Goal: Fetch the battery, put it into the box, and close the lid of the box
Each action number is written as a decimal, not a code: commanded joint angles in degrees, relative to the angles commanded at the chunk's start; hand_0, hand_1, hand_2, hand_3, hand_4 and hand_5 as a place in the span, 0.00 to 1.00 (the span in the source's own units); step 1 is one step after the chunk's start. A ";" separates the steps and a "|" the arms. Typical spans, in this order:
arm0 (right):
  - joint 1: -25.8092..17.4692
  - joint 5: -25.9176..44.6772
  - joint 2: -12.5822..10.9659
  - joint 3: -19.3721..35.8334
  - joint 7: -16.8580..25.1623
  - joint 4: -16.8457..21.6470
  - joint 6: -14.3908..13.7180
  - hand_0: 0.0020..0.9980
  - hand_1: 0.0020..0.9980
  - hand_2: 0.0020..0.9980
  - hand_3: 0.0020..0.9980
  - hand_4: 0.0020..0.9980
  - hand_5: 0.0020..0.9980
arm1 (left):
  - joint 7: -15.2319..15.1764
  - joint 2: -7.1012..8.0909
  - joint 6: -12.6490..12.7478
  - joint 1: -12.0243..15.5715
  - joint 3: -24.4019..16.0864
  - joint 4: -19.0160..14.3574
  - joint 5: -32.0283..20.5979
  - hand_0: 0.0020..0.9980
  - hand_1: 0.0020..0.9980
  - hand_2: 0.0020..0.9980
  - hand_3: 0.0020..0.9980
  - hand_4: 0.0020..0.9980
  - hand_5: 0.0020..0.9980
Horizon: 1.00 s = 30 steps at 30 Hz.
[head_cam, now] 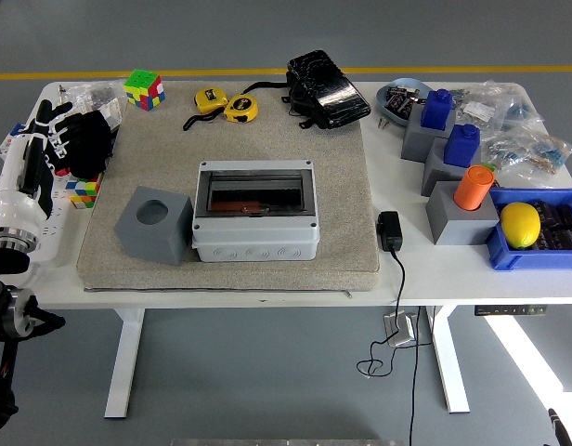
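Observation:
The grey box [255, 237] stands in the middle of the beige mat [342, 186], its dark see-through lid [256, 193] lying flat and shut. Through the lid a reddish-brown oblong thing [253, 203] shows inside; I cannot tell whether it is the battery. My left hand [84, 139] hangs at the table's left edge, just above a colour cube [82, 192], fingers relaxed and holding nothing. It is well apart from the box. The right arm is out of view but for the gripper's tip.
A grey block with a round hole [154, 223] touches the box's left side. At the back lie another colour cube [144, 89], two yellow tape measures [227, 105] and a black pouch [327, 89]. A black adapter [389, 230], grey blocks and a blue bin [537, 232] fill the right.

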 joint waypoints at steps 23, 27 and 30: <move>0.02 -0.18 -0.06 0.58 0.15 0.00 -0.17 0.82 0.77 0.76 0.79 1.00 1.00 | -1.77 -0.16 0.44 0.03 -0.55 0.64 -1.40 0.78 0.80 0.78 0.79 1.00 0.95; -0.11 -0.67 0.01 1.17 0.09 0.00 -0.13 0.82 0.77 0.76 0.79 1.00 1.00 | -2.21 -0.35 0.41 -0.18 -0.46 1.04 -1.97 0.78 0.80 0.78 0.79 1.00 0.95; -0.01 -0.99 0.10 1.57 0.08 0.00 -0.13 0.82 0.77 0.76 0.79 1.00 1.00 | -2.60 -0.30 0.47 -0.11 -0.45 1.16 -2.59 0.78 0.80 0.78 0.79 1.00 0.95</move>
